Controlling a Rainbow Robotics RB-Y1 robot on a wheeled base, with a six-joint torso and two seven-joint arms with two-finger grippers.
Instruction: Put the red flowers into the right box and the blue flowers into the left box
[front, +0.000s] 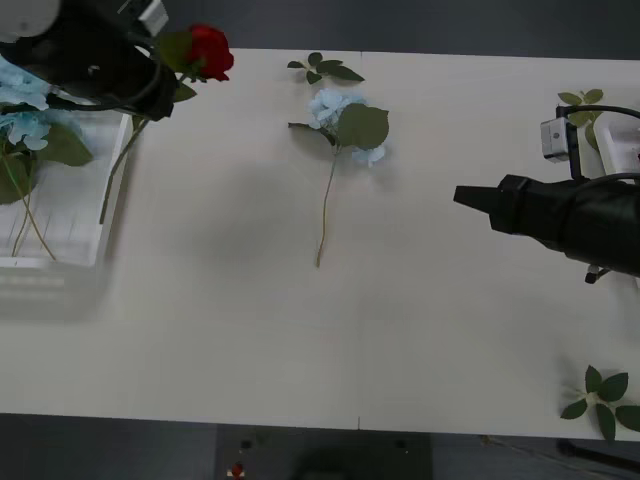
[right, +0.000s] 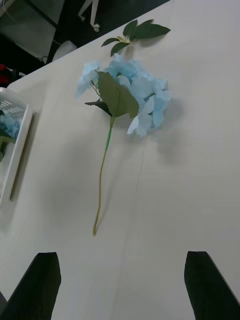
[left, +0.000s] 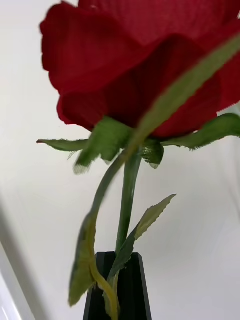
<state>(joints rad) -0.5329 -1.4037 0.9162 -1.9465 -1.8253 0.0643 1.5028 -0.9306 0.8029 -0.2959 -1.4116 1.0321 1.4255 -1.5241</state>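
A red flower (front: 210, 50) hangs above the table's far left, its stem trailing down over the rim of the left box (front: 75, 255). My left gripper (front: 158, 82) is shut on that stem just below the bloom (left: 145, 65), with its black fingers (left: 120, 285) closed together. Blue flowers (front: 22, 120) lie in the left box. Another blue flower (front: 340, 115) lies loose on the table at the far middle, stem toward me. My right gripper (front: 464, 197) hovers open to its right, facing the bloom (right: 135, 87), black fingers (right: 42, 285) spread wide. The right box (front: 628, 140) shows at the far right edge.
Loose green leaf sprigs lie beyond the blue flower (front: 325, 68), at the near right corner (front: 602, 395) and by the right box (front: 580, 100). The near half of the white table (front: 300, 340) is otherwise bare.
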